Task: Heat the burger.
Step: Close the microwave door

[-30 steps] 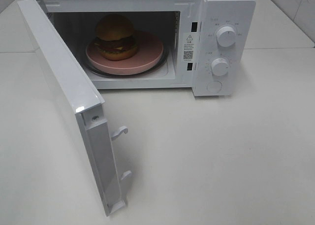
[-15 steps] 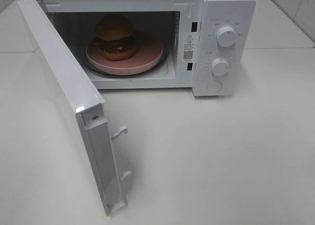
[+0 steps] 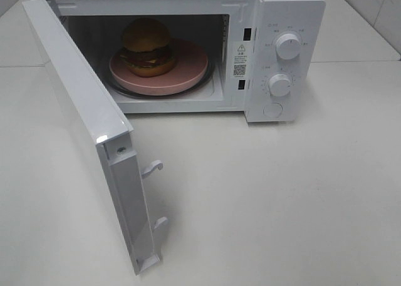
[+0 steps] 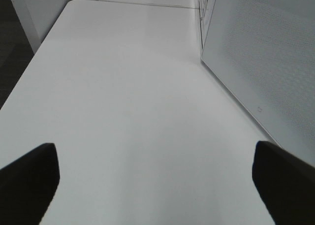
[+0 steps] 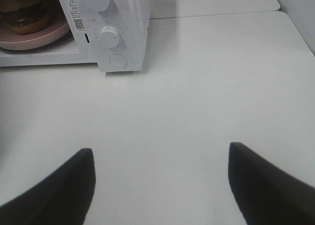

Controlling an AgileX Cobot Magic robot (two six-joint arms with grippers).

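Left gripper (image 4: pixel 155 180) hung with jaws spread wide above the white surface (image 3: pixel 282 198), and right gripper (image 5: pixel 160 183) gaped too, nothing between its fingers, facing the microwave (image 3: pixel 291 7). That microwave's door (image 3: pixel 81 104) stood swung wide open. Inside lay the pink plate (image 3: pixel 191 67), and the burger (image 3: pixel 147 45) sat upright on it, toward its left side.

No visible change since the earlier views: the tall, golden-brown-bunned burger (image 3: pixel 148 48) has not moved, nor anything around it.
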